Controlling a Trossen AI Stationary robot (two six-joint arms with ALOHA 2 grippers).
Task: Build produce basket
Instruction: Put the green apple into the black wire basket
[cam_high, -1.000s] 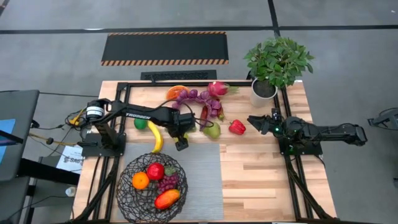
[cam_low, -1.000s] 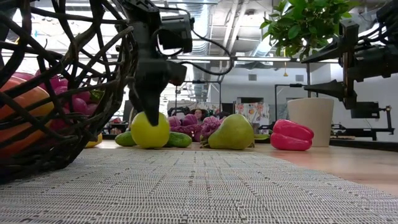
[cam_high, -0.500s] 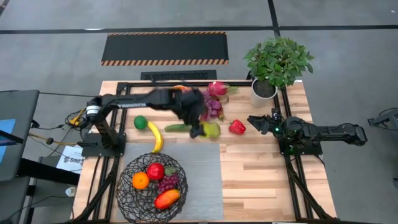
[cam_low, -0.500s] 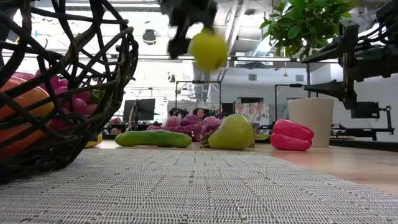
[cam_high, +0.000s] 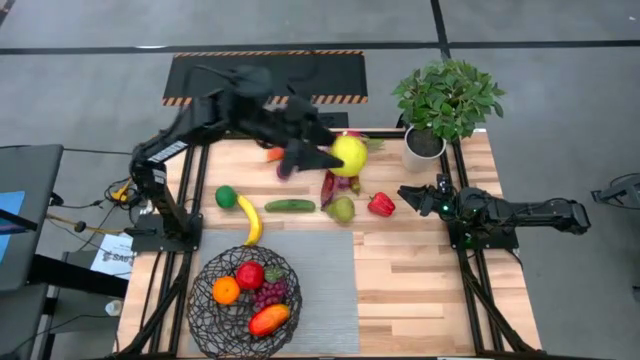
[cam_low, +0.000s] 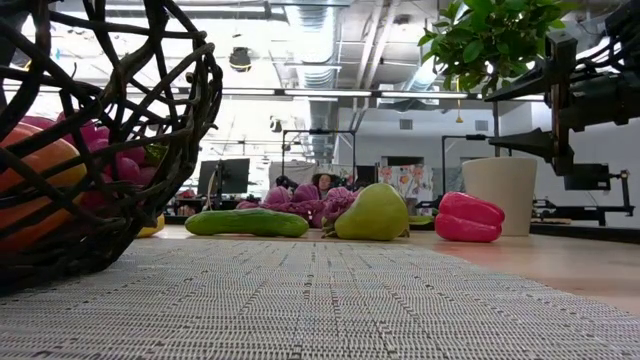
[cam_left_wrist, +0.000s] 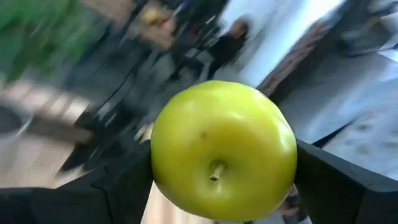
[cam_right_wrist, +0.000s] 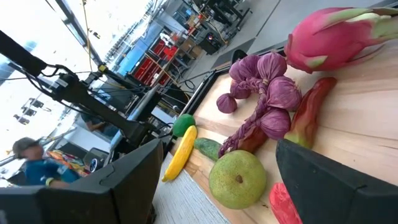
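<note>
Left end effector (cam_high: 340, 157) has swung up and away from the mat since a second ago, carrying the yellow-green apple (cam_high: 349, 155) high over the far produce; fingers clamp it on both sides. Basket (cam_high: 205, 300) sits at the near left of the worktop (cam_high: 420, 270). Right end effector (cam_high: 408, 193) waits spread, near the red pepper (cam_high: 380, 205).

A leafy green plant (cam_high: 448, 97) in a white pot (cam_high: 423, 148) stood at the wooden table's (cam_high: 420, 270) far right corner. A grey woven mat (cam_high: 325, 275) lay on the near side. A black hazard-striped floor mat (cam_high: 265, 76) lay beyond.
</note>
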